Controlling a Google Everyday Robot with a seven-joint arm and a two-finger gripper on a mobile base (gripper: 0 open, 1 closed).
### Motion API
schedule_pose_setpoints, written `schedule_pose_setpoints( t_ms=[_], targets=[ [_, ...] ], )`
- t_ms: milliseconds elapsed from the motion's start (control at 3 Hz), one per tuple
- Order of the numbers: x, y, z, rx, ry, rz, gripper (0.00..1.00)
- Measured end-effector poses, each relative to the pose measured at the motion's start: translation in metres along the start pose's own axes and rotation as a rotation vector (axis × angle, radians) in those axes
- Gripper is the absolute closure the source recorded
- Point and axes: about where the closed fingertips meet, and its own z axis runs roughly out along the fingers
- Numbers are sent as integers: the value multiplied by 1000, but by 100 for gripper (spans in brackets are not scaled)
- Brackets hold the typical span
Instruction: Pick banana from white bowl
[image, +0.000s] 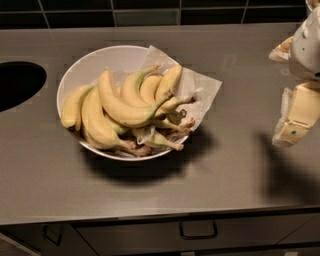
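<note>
**End effector (280, 92) standing off; approach not begun**

End effector hangs open and empty at the right edge, above the table (150, 195) and well apart from the load. To the left sits the white bowl (75, 70), lined with paper (202, 87) and heaped with fruit. The top banana (122, 107) lies across the pile. Judged step: approach. Next move calls for travel left, then descent with jaws straddling that banana, clear of the rim.
</note>
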Motion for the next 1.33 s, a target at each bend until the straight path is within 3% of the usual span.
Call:
schedule_pose_setpoints(
  t_ms=[333,667,1333],
  targets=[
    [0,0,0,0,0,0,0],
    [-16,3,-7,-5,-20,-26,0],
    [-82,27,-40,-41,-135,-183,0]
  ],
)
